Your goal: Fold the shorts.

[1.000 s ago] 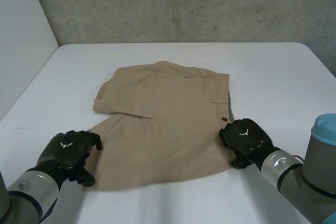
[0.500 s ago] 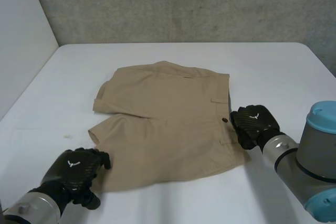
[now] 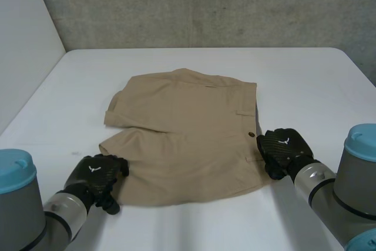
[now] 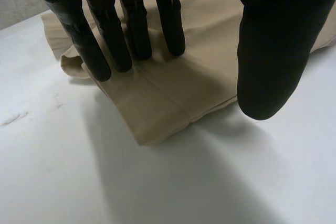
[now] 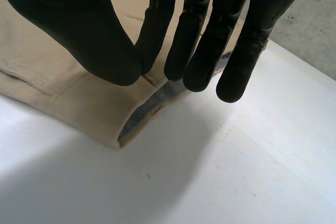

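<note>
Tan shorts (image 3: 188,133) lie flat on the white table (image 3: 305,80), waistband to the right and legs to the left. My left hand (image 3: 97,174) is at the near-left hem corner. Its straight fingers (image 4: 131,30) press on top of the cloth (image 4: 173,87), and the thumb (image 4: 273,51) stands apart over bare table, so the hand is open. My right hand (image 3: 282,148) is at the waistband's near end, beside the button (image 3: 251,134). Its thumb (image 5: 79,24) is drawn against the fingers (image 5: 194,40) just above the waistband corner (image 5: 63,93), with no cloth seen between them.
A concrete wall (image 3: 205,4) runs behind the table and a white panel (image 3: 23,39) stands at its left. Bare table lies around the shorts on all sides.
My left hand has slid right to the near-left hem corner. My right hand has shifted a little along the waistband end and its fingers have closed against the thumb.
</note>
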`<state>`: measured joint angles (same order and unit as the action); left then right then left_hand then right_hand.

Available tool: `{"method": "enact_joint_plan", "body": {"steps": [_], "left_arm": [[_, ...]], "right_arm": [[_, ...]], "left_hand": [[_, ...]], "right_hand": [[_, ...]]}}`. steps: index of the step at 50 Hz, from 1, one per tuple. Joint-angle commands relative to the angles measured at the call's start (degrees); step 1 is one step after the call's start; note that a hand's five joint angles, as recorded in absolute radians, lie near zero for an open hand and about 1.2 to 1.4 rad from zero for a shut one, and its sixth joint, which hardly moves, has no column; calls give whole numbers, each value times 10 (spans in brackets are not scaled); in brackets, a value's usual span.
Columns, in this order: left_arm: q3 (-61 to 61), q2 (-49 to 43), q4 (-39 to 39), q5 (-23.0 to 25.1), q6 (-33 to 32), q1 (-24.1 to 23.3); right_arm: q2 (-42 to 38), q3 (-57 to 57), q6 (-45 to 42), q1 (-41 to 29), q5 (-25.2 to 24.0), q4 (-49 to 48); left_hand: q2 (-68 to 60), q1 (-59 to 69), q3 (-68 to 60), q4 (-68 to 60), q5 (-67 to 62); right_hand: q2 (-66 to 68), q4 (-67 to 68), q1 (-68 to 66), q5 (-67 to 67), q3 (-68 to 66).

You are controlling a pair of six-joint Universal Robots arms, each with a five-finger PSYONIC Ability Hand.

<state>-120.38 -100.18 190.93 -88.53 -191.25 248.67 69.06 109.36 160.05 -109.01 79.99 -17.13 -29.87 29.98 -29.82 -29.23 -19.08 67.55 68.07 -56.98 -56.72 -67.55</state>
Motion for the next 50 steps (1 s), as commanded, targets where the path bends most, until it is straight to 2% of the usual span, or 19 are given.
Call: {"method": "enact_joint_plan", "body": {"steps": [1,8,12,18,20,24,25,26,30,37,50], "left_arm": [[18,-30,8,-11,0,1],[23,-41,23,-14,-1,12],[23,-41,41,-14,-7,16],[17,-40,76,-14,-39,27],[17,-38,79,-14,-42,30],[18,-30,79,-14,-43,32],[18,-28,79,-14,-43,32],[19,-24,78,-14,-43,34],[24,-23,79,-12,-42,39],[55,-28,77,-9,-41,45],[83,-41,74,-8,-39,45]], "right_arm": [[6,7,0,-2,0,0],[9,9,0,-2,0,0],[9,10,0,-2,0,0],[14,12,-1,-2,2,0],[17,12,0,-2,3,0],[28,17,0,-1,4,4],[36,22,0,1,4,7],[41,23,0,2,4,10],[55,30,0,6,-5,30],[59,32,4,6,-48,56],[40,26,40,2,-57,32]], "left_hand": [[-22,21,-23,-29,-30],[-47,46,-48,-54,-55],[-133,132,-133,-139,-141],[-454,452,-454,-460,-462],[-501,500,-502,-508,-509],[-501,500,-502,-508,-509],[-501,500,-502,-508,-509],[-501,500,-502,-508,-509],[-501,500,-502,-508,-509],[-501,500,-502,-508,-509],[-501,500,-502,-508,-509]], "right_hand": [[125,119,-230,-133,-124],[125,119,-230,-133,-124],[125,119,-230,-133,-124],[125,119,-230,-133,-124],[125,119,-230,-133,-124],[-49,-55,-56,41,49],[-153,-158,47,145,153],[-201,-206,95,192,201],[-347,-353,242,339,347],[-380,-385,274,371,380],[-343,-348,237,334,343]]}}
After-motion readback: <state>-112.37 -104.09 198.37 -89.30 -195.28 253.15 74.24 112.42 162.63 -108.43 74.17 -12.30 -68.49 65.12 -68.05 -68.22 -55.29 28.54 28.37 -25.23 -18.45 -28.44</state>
